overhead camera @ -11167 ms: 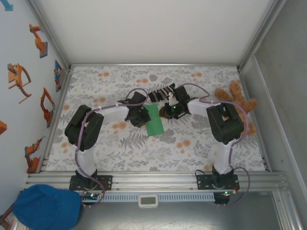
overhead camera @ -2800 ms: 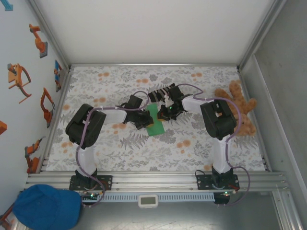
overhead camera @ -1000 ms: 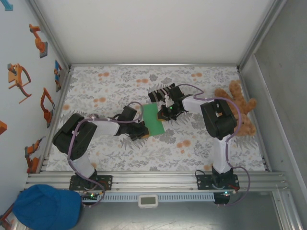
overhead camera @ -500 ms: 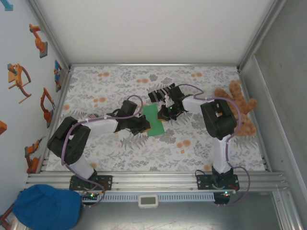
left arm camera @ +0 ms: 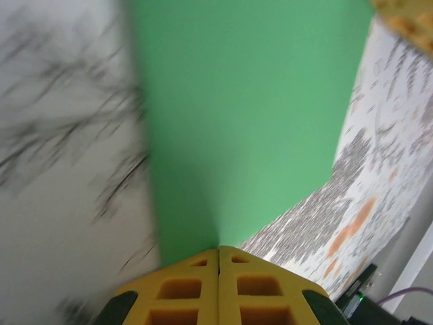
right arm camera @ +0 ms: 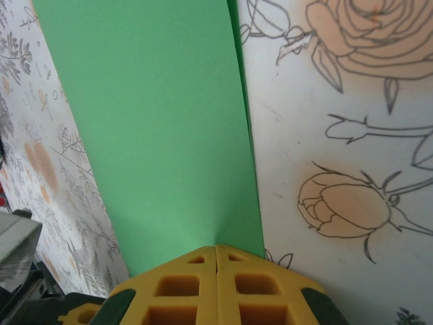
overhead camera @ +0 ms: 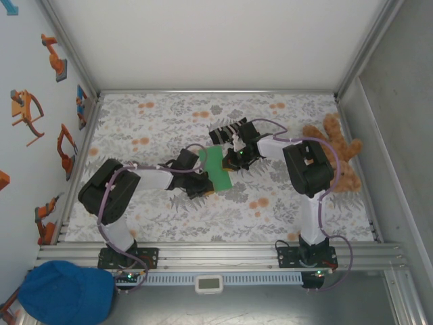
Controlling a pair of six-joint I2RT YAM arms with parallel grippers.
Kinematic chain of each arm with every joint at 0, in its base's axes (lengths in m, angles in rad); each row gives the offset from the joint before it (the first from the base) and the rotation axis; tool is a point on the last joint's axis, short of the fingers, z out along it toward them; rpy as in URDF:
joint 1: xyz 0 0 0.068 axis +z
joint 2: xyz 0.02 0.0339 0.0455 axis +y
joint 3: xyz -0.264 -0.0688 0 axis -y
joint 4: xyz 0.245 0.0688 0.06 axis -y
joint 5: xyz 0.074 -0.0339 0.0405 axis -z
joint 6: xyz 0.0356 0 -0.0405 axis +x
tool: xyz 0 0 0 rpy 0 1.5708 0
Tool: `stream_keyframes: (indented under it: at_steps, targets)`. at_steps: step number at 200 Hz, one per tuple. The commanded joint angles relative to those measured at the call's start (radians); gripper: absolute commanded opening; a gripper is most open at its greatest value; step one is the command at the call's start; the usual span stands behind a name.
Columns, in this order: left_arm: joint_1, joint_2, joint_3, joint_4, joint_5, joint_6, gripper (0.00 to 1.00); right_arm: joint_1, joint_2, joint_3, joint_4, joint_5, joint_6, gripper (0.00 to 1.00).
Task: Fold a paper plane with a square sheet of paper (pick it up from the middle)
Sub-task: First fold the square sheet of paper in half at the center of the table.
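Note:
The square sheet of paper (overhead camera: 218, 166) is bright green and lies flat on the flowered tablecloth as a long rectangle, not in the pointed shape of a paper plane. A doubled edge shows along its side in the right wrist view. My left gripper (overhead camera: 207, 187) is shut, its yellow tips (left arm camera: 218, 249) resting on the paper (left arm camera: 250, 115) at its near-left edge. My right gripper (overhead camera: 234, 161) is shut too, and its tips (right arm camera: 216, 248) press on the paper (right arm camera: 155, 122) from the far-right side. Nothing shows between either pair of jaws.
A black-and-white striped sock (overhead camera: 226, 129) lies just behind the paper, close to the right wrist. A brown teddy bear (overhead camera: 336, 154) sits at the right edge of the table. A blue cap (overhead camera: 64, 292) lies off the table at the front left.
My left gripper slid along the paper's left edge, away from me and then back toward the near corner, and is now shut. The right gripper has moved down onto the paper.

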Motion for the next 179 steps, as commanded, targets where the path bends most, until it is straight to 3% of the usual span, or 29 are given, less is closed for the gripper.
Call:
stream_keyframes:
  at_steps: [1, 49, 75, 114, 179]
  targets:
    - [0.05, -0.087, -0.032, -0.162, 0.003, 0.065, 0.0, -0.031, 0.131, -0.105, -0.145, 0.338, 0.016, 0.0]
    - [0.139, -0.172, 0.06, -0.1, 0.003, 0.037, 0.01, -0.031, 0.001, -0.057, -0.084, 0.172, 0.082, 0.0]
    - [0.14, -0.136, 0.119, -0.043, -0.066, -0.006, 0.09, -0.031, -0.122, -0.024, -0.001, 0.078, 0.153, 0.11]
    - [0.122, -0.019, 0.19, 0.107, -0.035, -0.088, 0.17, -0.059, -0.259, -0.1, 0.051, 0.1, 0.219, 0.22]
    - [0.128, 0.15, 0.252, 0.159, -0.03, -0.097, 0.25, -0.084, -0.391, -0.28, 0.082, 0.125, 0.245, 0.42]
